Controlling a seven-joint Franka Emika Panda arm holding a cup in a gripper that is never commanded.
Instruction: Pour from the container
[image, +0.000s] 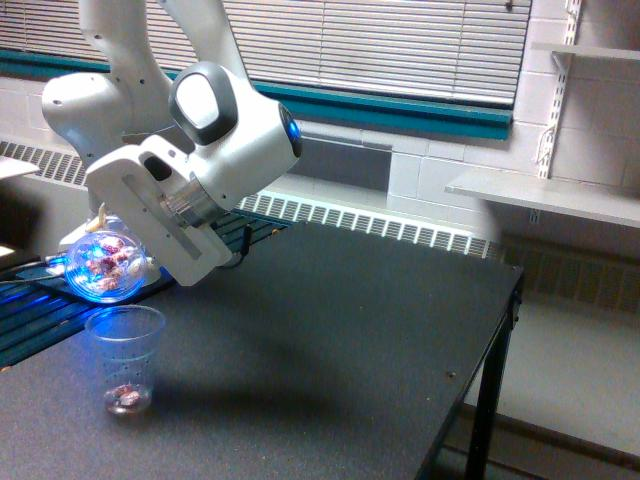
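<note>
Here the black table (330, 330) is filling most of the exterior view, and the white arm (200, 130) is leaning over its left end. The gripper (118, 250) is clasping the container (106, 266), a small clear cup glowing blue, tipped on its side in the air with its round mouth facing the camera and reddish bits showing inside. Just below it, apart, a taller clear cup (124, 358) is standing upright on the table with a few bits (125, 397) lying at its bottom.
</note>
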